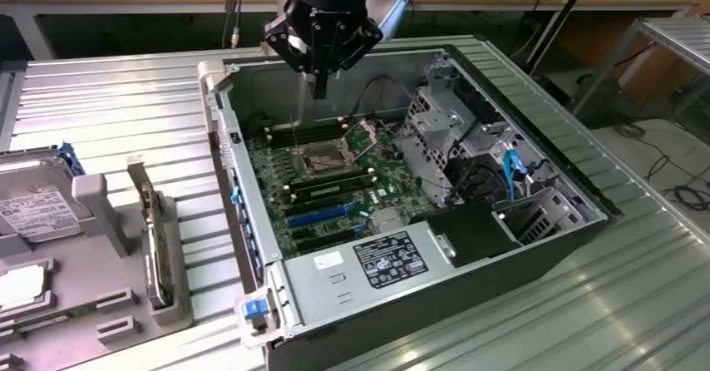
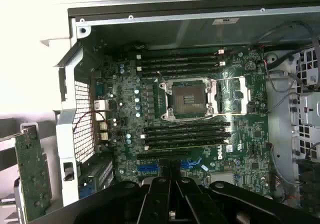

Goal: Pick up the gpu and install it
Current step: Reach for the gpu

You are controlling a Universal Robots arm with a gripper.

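**A:** Which step is this?
**B:** The pickup, not yet begun, I'd judge. The gripper (image 1: 319,88) hangs over the open computer case (image 1: 235,180), fingers together and holding nothing.
**A:** And the gpu (image 1: 153,246)?
**B:** Outside the case, on edge in a gray holder (image 1: 100,213) beside its wall.
**A:** What would a grasp need?
**B:** Probably fingers apart, squared across the thin card.

Green gpu (image 2: 32,179), green motherboard (image 1: 388,175), blue slots (image 1: 316,215), ribbed silver table (image 1: 111,105).
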